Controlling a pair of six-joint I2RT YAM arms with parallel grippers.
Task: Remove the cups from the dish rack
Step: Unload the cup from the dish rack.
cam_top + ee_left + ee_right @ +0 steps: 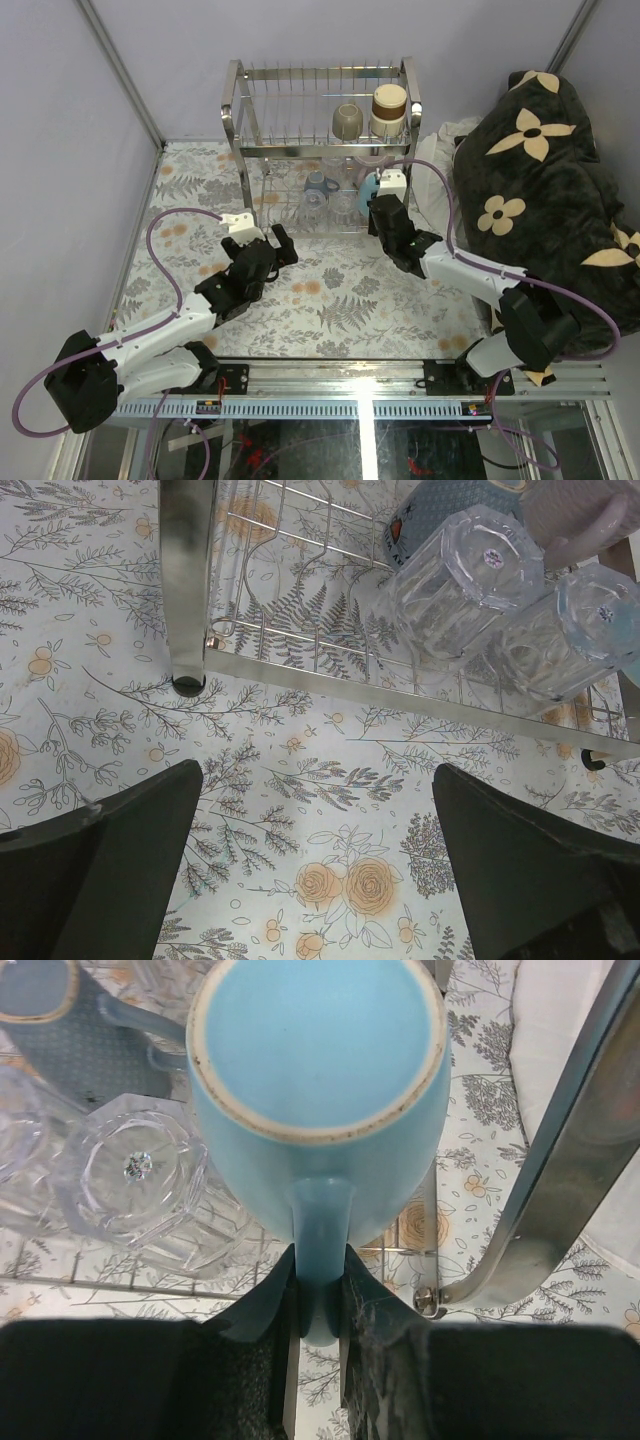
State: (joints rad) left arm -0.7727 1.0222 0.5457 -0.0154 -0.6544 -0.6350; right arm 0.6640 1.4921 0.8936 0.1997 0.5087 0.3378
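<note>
Standing at the far edge of the floral-patterned worktop [340, 300], the two-tier chrome wire dish rack [290, 151] is seen from above with an olive-grey mug [347, 121] and a brown-and-cream cup [389, 108] on its upper tier. From the left wrist, the left jaws are seen spread wide apart above the worktop, near the lower tier, where two clear faceted glasses [470, 580] stand upside down. From the right wrist, the right jaws are seen clamped on the handle of a light blue ceramic mug [320, 1090] at the lower tier's right end.
</note>
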